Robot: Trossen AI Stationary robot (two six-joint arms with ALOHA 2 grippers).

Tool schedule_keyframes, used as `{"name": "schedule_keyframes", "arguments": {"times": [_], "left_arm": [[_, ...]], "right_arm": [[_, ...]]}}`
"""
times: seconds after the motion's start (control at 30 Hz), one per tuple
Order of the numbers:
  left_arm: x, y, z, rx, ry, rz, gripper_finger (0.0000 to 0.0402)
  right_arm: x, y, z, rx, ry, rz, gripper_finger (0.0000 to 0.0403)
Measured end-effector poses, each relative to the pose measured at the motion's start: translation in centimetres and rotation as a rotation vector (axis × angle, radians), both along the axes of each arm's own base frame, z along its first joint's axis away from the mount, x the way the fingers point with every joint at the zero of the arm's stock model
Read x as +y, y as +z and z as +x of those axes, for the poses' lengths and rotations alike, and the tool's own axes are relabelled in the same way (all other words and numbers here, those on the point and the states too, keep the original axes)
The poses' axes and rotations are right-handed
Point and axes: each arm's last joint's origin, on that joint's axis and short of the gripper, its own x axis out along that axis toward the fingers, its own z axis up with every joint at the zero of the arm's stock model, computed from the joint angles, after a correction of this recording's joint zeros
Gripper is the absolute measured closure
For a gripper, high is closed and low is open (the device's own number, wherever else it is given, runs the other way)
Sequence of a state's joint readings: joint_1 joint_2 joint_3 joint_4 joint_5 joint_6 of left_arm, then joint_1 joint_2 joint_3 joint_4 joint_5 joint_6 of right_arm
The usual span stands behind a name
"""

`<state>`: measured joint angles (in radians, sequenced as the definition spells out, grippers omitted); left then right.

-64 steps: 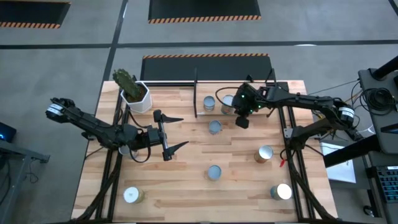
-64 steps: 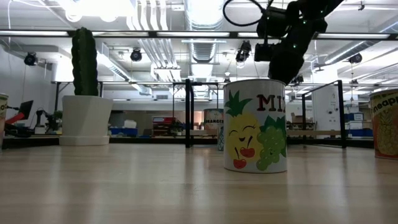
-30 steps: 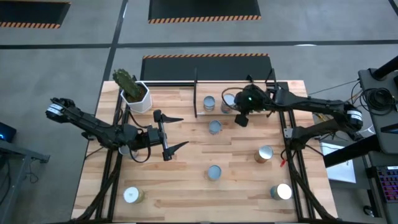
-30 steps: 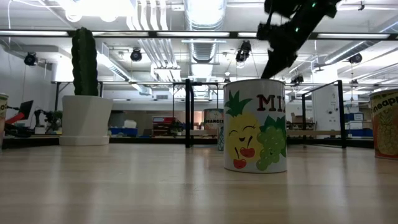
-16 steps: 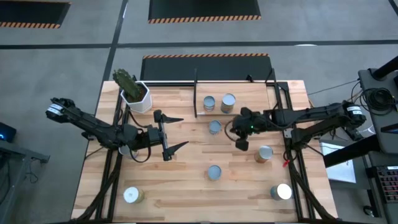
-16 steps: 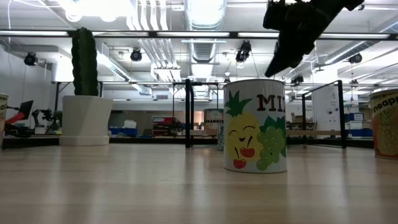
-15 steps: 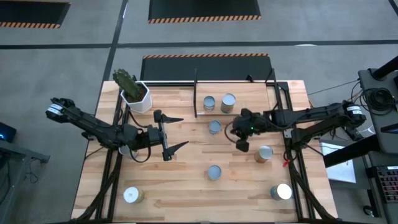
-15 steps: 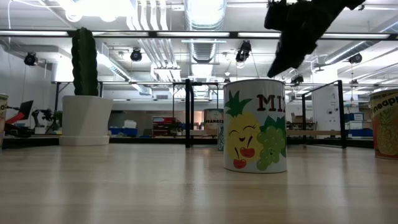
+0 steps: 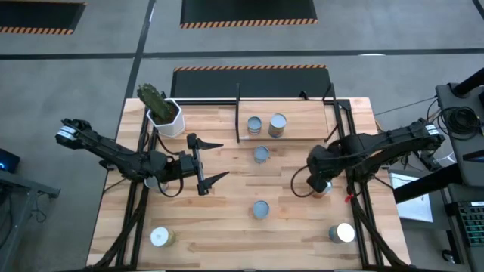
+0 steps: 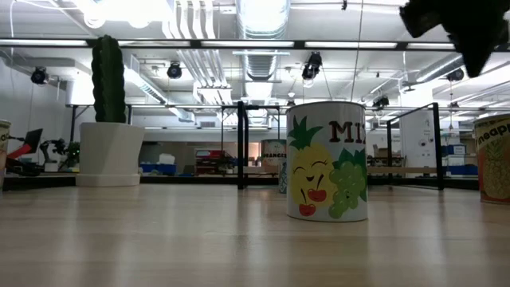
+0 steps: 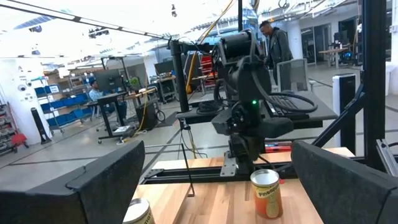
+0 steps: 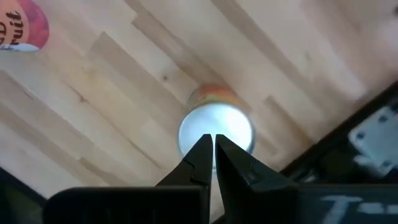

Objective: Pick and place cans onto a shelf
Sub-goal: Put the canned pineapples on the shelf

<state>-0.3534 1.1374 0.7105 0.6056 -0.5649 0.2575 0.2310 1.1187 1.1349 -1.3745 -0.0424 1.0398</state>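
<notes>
From the high view, the right gripper (image 9: pixel 319 181) is hanging over the right side of the butcher-block wooden table (image 9: pixel 227 227), almost directly above a small upright tin with a silvery round top and an orange-brown label (image 9: pixel 324 187), so that can is lying straight below the fingers with its long axis vertical; the left gripper (image 9: pixel 210 163) is waiting well apart on the table's left half with its jaws spread wide, which is making the right arm plainly the nearer one. Two more silvery-topped cans (image 9: pixel 266 125) are sitting on the low light-wood shelf with thin black posts (image 9: pixel 302 115) at the table's far edge, a white hexagonal pot with a green cactus (image 9: pixel 165 115) is standing at the far left, and other cans are lying scattered across the tabletop. In the low view, only a dark part of the right arm (image 10: pixel 462 24) is showing at the upper right, above a can printed with cartoon fruit (image 10: pixel 327 159). In the left wrist view, the right arm is reaching down over the orange-labelled can, touching or just above it; I cannot tell which. In the right wrist view, the two dark fingertips (image 12: pixel 200 152) are pressing together, empty, right over the can's shiny lid, so I judge they must be opening before descending around it
</notes>
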Motion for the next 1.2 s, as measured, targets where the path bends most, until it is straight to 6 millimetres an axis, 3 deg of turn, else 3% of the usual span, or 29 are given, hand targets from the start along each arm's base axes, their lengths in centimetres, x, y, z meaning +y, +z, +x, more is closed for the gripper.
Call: {"name": "schedule_keyframes", "arguments": {"times": [0.2,0.57,0.73,1.2], "left_arm": [[0.0,0.0,0.0,-0.001,-0.003,-0.005,0.0015],[0.0,0.0,0.0,0.003,0.0,0.012,0.0015],[0.0,0.0,0.0,0.003,0.0,0.013,0.0015],[0.0,0.0,0.0,0.003,0.001,0.014,0.0015]], "right_arm": [[0.4,-1.3,-0.4,0.078,-0.102,0.069,0.0337],[0.5,-2.0,-0.5,0.119,-0.191,0.086,0.0116],[0.5,-3.0,-0.3,0.147,-0.201,0.053,0.0047],[0.5,-5.0,-0.3,0.161,-0.207,0.048,0.0034]]}}
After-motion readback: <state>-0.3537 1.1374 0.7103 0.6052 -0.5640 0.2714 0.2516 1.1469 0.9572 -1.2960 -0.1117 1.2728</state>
